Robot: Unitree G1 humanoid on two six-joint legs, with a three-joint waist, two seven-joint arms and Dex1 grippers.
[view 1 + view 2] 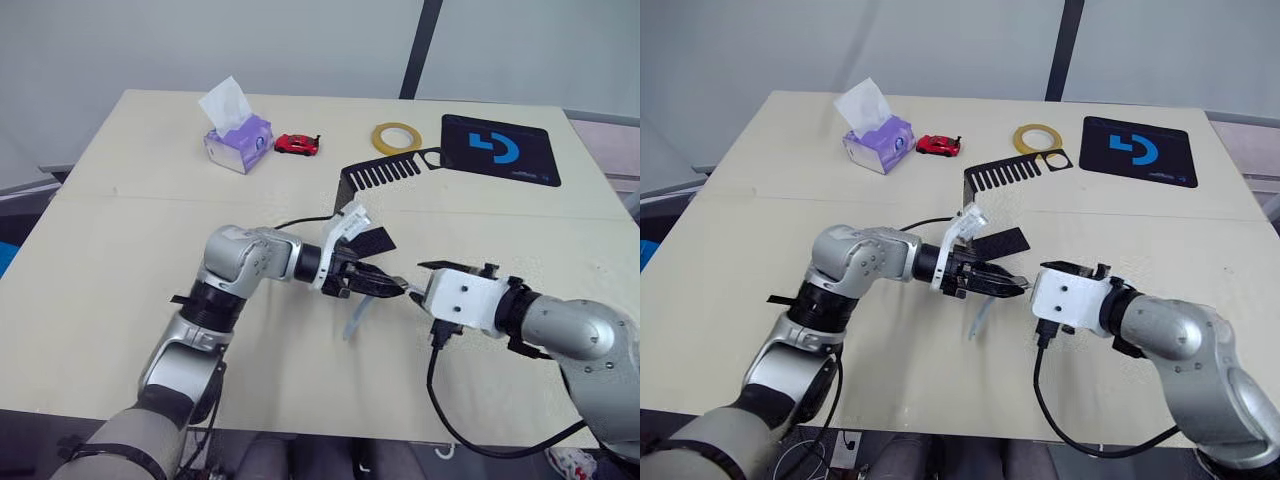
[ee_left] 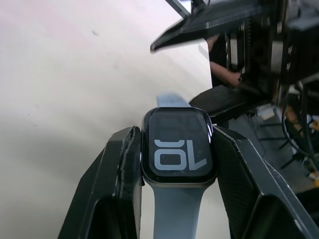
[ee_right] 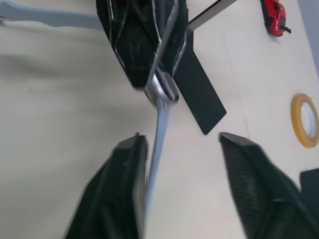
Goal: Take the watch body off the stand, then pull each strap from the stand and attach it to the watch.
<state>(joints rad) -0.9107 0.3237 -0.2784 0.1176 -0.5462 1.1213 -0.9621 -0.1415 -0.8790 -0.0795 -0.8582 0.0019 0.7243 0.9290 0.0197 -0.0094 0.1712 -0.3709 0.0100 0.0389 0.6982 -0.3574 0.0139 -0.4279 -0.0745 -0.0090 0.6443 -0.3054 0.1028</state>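
My left gripper [image 2: 175,133] is shut on the watch body [image 2: 178,149], a grey-rimmed case with a dark screen and white digits, held above the table's middle. A pale grey-blue strap [image 1: 355,320] hangs down from the watch toward the table. A second strap [image 3: 158,124] runs from the watch into the gap of my right gripper [image 3: 180,138], which stands open, the strap lying close along one finger [image 3: 127,179]. The black stand [image 1: 385,170] is just behind both grippers, its comb-slotted arm up and its flat foot [image 1: 372,240] on the table.
At the back of the table are a purple tissue box [image 1: 238,140], a red toy car [image 1: 297,144], a yellow tape roll [image 1: 396,137] and a black mat with a blue logo [image 1: 500,148]. A black cable [image 1: 450,425] loops below my right wrist.
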